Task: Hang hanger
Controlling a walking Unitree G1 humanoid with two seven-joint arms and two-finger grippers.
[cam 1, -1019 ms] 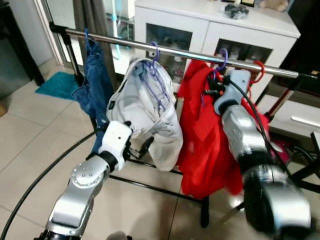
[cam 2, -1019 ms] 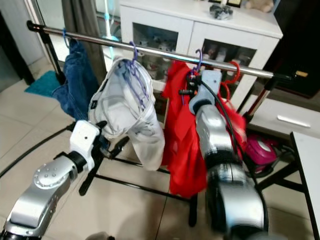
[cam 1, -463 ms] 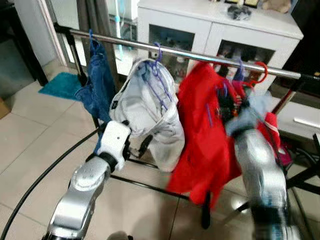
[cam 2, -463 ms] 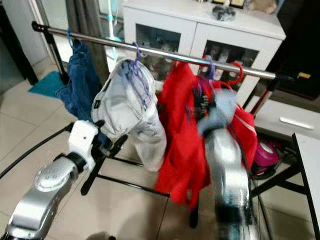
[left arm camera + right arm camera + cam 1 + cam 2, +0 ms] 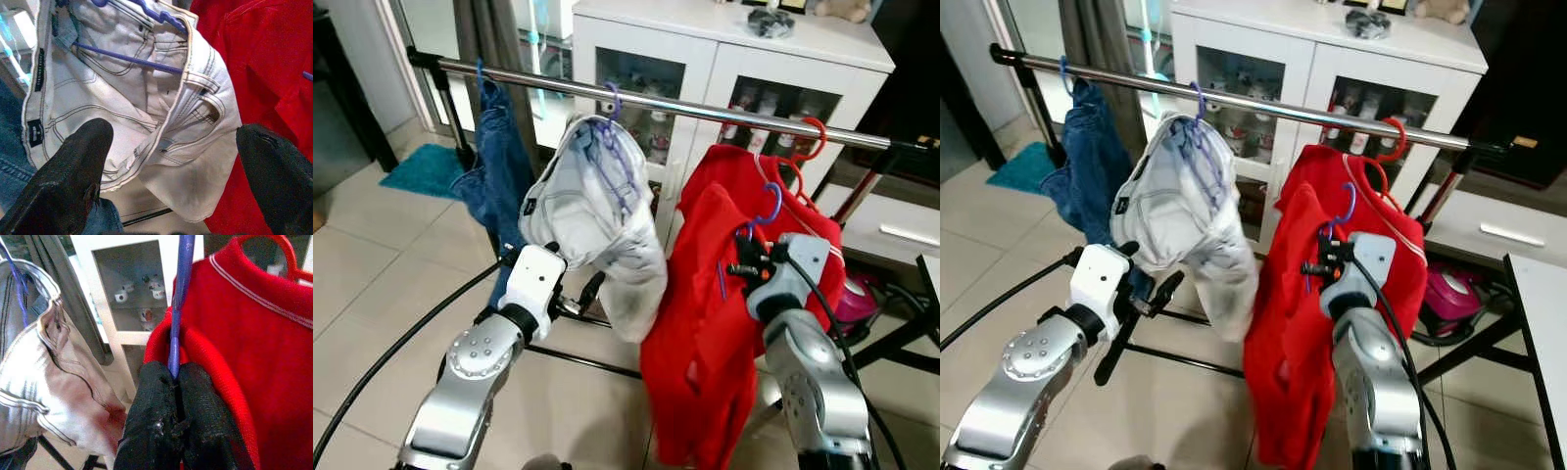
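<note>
Below the rail (image 5: 705, 106), right claw (image 5: 175, 382) pinches purple hanger (image 5: 181, 308).

Left arm (image 5: 470, 377): silver metal segments, rounded; a round joint cap with a ring of small screws near the elbow.
Left wrist (image 5: 534, 281): white boxy housing with a small dark dot on its face, set above a black collar.
Left end effector (image 5: 166, 171): two long black fingers (image 5: 68, 181), matte and slightly scuffed, with blunt tips.
Right arm (image 5: 813, 387): silver, glossy, cylindrical segments that widen toward the shoulder.
Right wrist (image 5: 795, 264): pale grey-white rounded housing with black fittings on the side.
Cable (image 5: 832, 323): thin and black, running along the right arm from the wrist housing.
Right end effector (image 5: 175, 428): black fingers with a rough, textured surface.
</note>
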